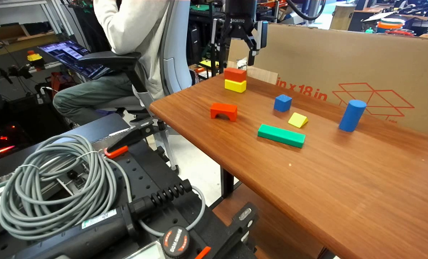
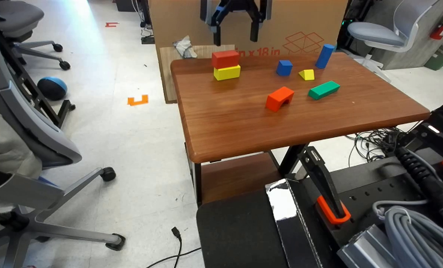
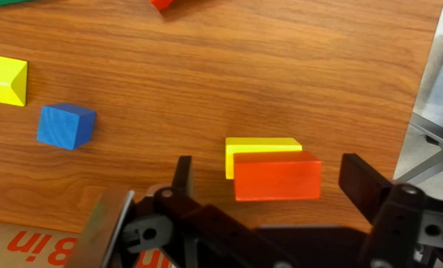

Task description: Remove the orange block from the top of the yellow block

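- In an exterior view, the robot's tool point(image 1: 236, 59) hangs pointing downward over one end of a brown wooden tabletop point(image 1: 343, 172). Its jaws are spread wide and it has hold of nothing.
- Below the tool is a stack of two: the orange block point(image 1: 235, 75), red-orange and box-shaped, sits on top of the bright yellow block point(image 1: 235, 86), which lies on the wood.
- Behind the tool stands brown cardboard point(image 1: 307, 57) with red printing. Off to one side of the tool, a person point(image 1: 138, 32) in a pale top sits in a grey chair point(image 1: 176, 50).
- In an exterior view, a blue cube point(image 2: 284, 68), a yellow wedge point(image 2: 306, 75) and a blue cylinder point(image 2: 324, 56) on its end sit progressively farther out to one side of the tool. An orange arch point(image 2: 280, 97) and a green bar point(image 2: 324, 90) lie in front of the tool, nearer to where I stand. A gap shows between the tool's jaws and the orange block beneath.
- In the wrist view, looking down past the tool, the orange block appears between the jaws, with wood visible on each side of it. The yellow block peeks out from underneath. The blue cube and yellow wedge lie beyond one jaw, the tabletop's edge beyond the opposite one.
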Tool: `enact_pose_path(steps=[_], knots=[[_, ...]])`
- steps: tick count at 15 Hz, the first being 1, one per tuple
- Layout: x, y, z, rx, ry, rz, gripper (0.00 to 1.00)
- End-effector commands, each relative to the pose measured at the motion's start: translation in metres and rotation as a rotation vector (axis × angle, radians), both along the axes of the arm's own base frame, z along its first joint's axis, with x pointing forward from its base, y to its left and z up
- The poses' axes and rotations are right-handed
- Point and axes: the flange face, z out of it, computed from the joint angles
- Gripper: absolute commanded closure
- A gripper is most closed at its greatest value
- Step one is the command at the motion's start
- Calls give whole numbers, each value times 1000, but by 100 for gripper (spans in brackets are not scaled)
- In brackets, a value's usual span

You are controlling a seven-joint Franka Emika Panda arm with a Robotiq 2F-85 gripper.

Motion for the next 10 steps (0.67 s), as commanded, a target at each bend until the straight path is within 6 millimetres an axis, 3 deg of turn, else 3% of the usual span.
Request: enact_pose_path(steps=[1,5,6,7,10], knots=[[13,12,-12,-50,38,34,0],[17,21,-21,-66,73,47,0],[18,23,-23,-74,76,49,25],[20,24,-24,-79,74,50,28],[24,25,-29,-92,84,59,51]])
